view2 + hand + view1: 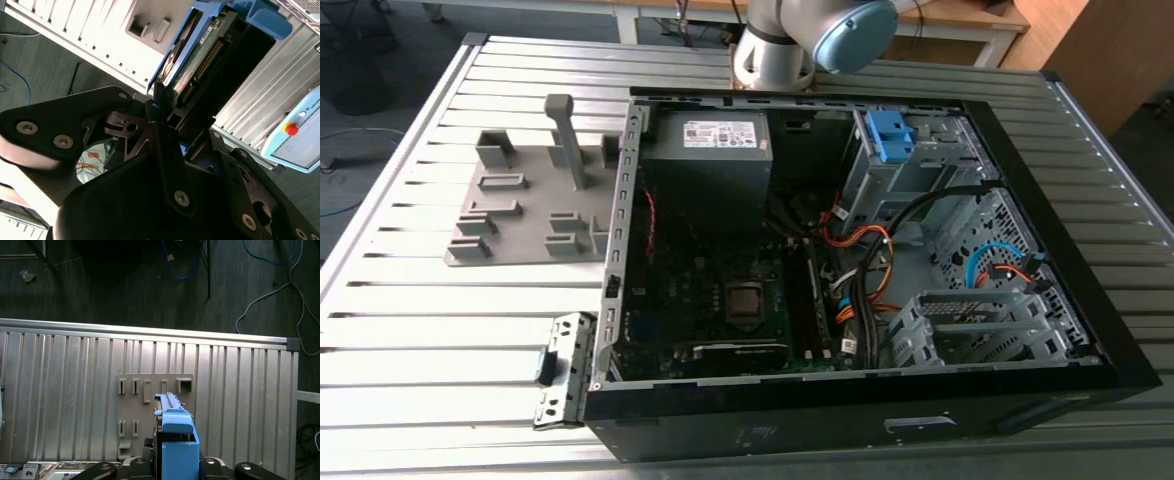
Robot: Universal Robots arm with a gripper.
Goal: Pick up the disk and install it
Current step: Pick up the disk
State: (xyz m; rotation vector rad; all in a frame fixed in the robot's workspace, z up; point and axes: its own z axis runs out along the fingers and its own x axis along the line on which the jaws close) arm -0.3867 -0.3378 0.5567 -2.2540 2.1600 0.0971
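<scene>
In both wrist views my gripper is shut on the disk. The disk stands on edge between the fingers, its green circuit board showing inside the blue carrier frame. In the first wrist view the disk hangs well above the slatted table, with the gripper around it. It sits over the grey holder plate and touches nothing. In the exterior view a joint of the arm is at the back edge of the table.
The open computer case lies on the slatted table, with a grey power-supply box, a small blue bracket in the drive cage and orange and black cables. The grey holder plate lies on the exterior view's left of it.
</scene>
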